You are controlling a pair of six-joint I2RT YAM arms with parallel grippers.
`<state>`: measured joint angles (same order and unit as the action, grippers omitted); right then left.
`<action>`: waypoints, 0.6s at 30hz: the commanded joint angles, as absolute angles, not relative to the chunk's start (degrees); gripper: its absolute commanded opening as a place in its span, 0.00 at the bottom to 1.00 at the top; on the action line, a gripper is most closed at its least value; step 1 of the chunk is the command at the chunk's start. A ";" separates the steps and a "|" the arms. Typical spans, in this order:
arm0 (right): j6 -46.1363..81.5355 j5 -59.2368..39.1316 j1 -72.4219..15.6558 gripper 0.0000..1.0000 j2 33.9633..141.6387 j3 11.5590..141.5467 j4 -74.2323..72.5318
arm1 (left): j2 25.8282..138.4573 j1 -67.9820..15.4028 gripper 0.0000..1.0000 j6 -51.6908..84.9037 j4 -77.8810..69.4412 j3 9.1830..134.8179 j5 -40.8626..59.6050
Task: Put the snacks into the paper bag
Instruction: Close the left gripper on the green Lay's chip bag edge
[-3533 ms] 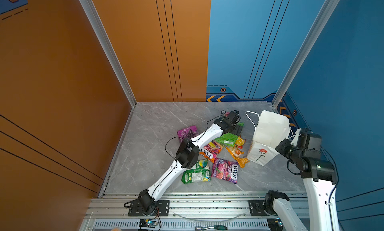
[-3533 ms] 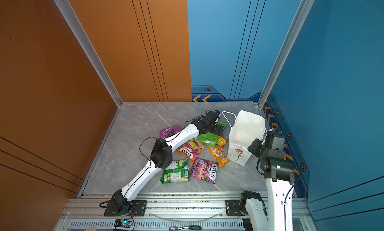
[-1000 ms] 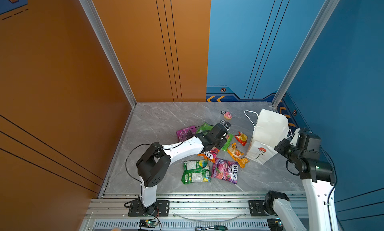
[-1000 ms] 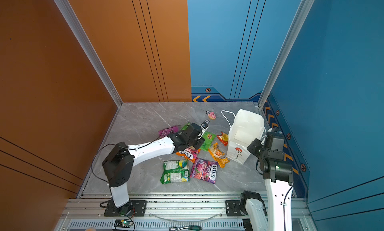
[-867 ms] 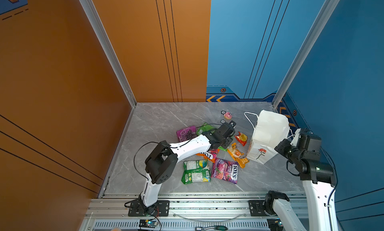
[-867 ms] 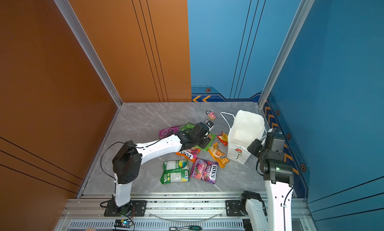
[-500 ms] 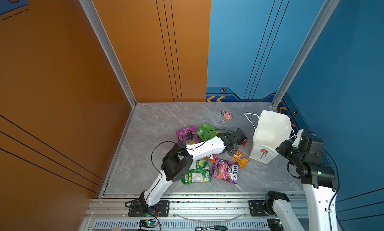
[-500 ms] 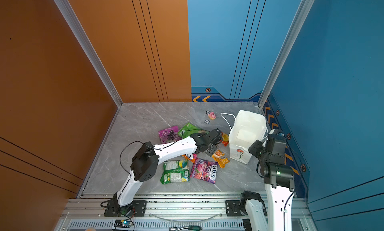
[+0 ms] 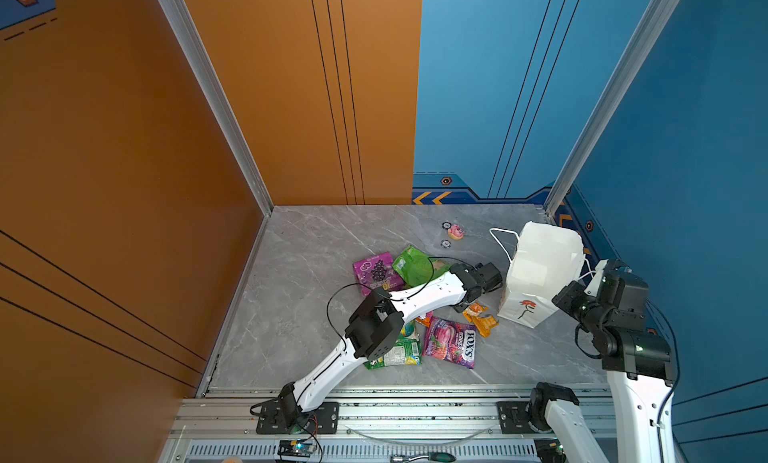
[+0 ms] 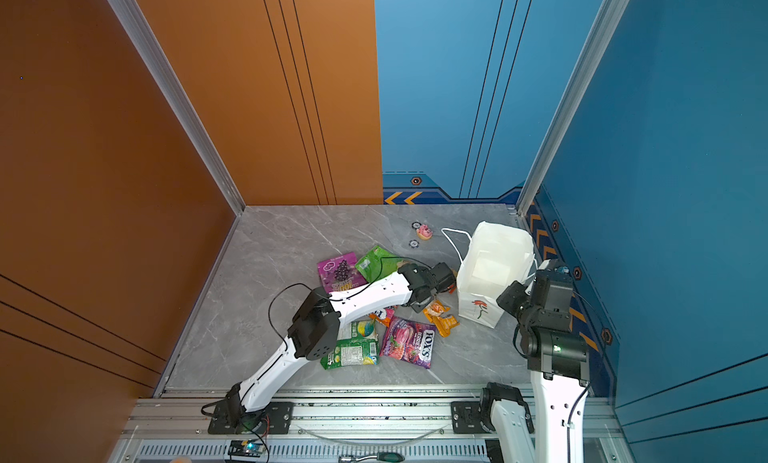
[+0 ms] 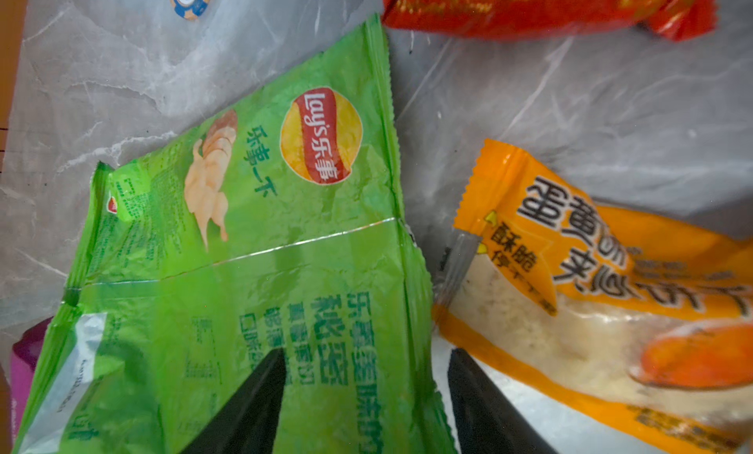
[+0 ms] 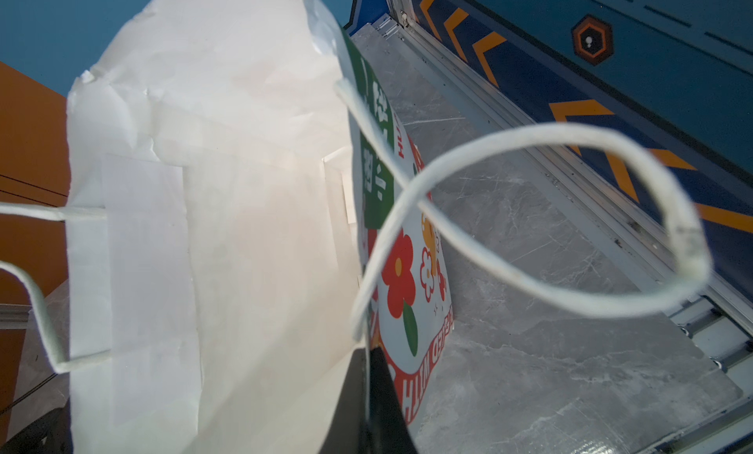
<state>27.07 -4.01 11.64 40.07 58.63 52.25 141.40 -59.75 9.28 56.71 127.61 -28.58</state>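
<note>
Jaws of the left gripper stood apart and held nothing, one finger over the green Lay's packet, the other over an orange packet printed with Chinese characters. A red packet lay just past them.

The right gripper was clamped on the rim of the paper bag. The bag was white with two cord handles and, on its front, one red flower on a black stem. It stood open-mouthed at the right of the gray table, just beside the snacks.

Both top views showed two purple packs: the FOX'S BERRIES packet and the grape packet. A second green packet lay under the arm's elbow. Farther back sat two small discs and one pink toy.
</note>
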 commanded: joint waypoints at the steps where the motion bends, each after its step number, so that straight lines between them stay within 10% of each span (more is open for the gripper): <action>1: 27.88 -2.90 12.02 0.00 39.56 58.38 52.03 | 143.90 -60.21 0.63 6.88 61.31 129.66 -29.71; 18: 27.95 -4.46 12.01 0.00 40.21 58.19 51.15 | 137.56 -58.97 0.00 12.43 58.22 126.41 -35.01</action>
<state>27.07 -4.10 11.68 40.12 58.63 52.25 143.50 -59.53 10.26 58.87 128.31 -32.58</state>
